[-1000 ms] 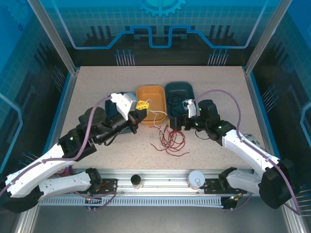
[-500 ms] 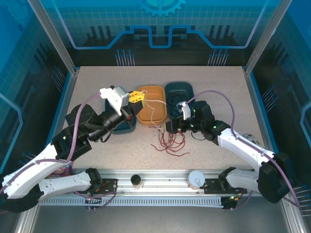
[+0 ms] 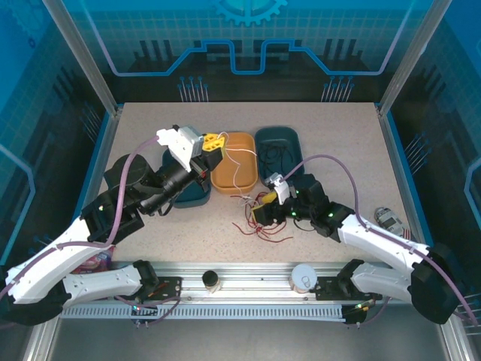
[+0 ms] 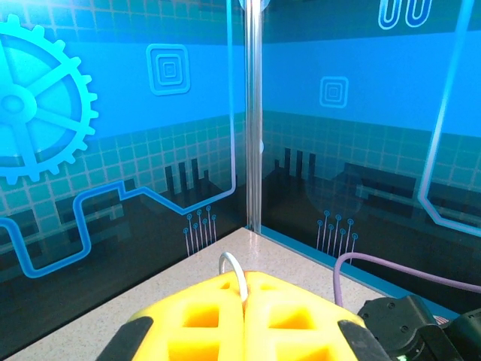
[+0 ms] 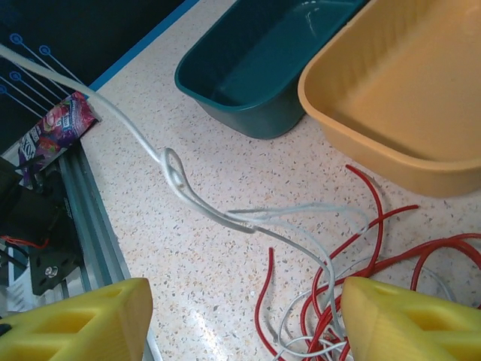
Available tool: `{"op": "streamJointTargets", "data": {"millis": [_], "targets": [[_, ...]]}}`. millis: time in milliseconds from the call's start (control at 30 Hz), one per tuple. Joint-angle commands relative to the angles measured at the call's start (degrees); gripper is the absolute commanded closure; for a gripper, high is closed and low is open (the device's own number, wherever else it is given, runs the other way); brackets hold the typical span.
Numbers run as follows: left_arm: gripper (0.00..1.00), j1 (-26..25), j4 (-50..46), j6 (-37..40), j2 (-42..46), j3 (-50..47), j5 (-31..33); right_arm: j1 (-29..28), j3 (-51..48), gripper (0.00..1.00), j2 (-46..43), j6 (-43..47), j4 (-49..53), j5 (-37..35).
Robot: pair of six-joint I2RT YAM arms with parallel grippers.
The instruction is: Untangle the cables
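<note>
Left end effector pinching thin white cable, right end effector spread over curled red cables

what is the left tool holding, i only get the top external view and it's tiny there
observer: the left tool is shut on a whitish cable; a small loop of it sticks out above the pinch.
operator: is the right tool gripping anything
observer: no, the right tool is open, with red cables and whitish strands lying under the gap, none pinched.
operator: any knots visible
observer: likely one: the right wrist view shows a small tight loop in a whitish cable, near the teal bin.
</note>
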State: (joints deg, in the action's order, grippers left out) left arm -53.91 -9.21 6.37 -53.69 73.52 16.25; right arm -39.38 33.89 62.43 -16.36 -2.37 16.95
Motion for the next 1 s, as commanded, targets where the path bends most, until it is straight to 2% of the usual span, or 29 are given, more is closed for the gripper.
{"op": "streamJointTargets", "data": {"millis": [0, 333, 400, 600, 667, 833, 967], "targets": [[1.00, -0.1, -0.1, 0.0, 0.2, 2.1, 0.8, -1.3, -0.1, 0.32, -0.4, 3.2, -3.2, -3.5], [1.00, -0.1, -0.3, 0.0, 0.7, 2.6, 0.4, -2.0, 3.0, 0.31, 10.7, 2.2, -11.3, -5.3], [1.00, -0.1, -0.5, 0.3, 0.9, 2.7, 0.8, -2.0, 3.3, 0.37, 12.7, 1.6, -12.8, -5.1], [1.00, -0.1, -1.1, 1.3, 2.3, 3.0, 3.3, -0.5, 1.8, 0.69, 13.2, -0.5, -14.0, -5.9], [1.00, -0.1, -1.1, 1.8, 2.8, 3.1, 4.3, 0.4, 1.2, 0.76, 13.1, -0.9, -13.4, -6.0], [1.00, -0.1, -0.4, 3.4, 4.6, 3.6, 7.3, 2.4, -0.8, 0.83, 13.0, -2.4, -10.6, -7.0], [1.00, -0.1, 0.1, 5.7, 5.9, 4.8, 11.0, 4.4, -2.5, 0.76, 13.5, -3.5, -10.1, -5.9]]}}
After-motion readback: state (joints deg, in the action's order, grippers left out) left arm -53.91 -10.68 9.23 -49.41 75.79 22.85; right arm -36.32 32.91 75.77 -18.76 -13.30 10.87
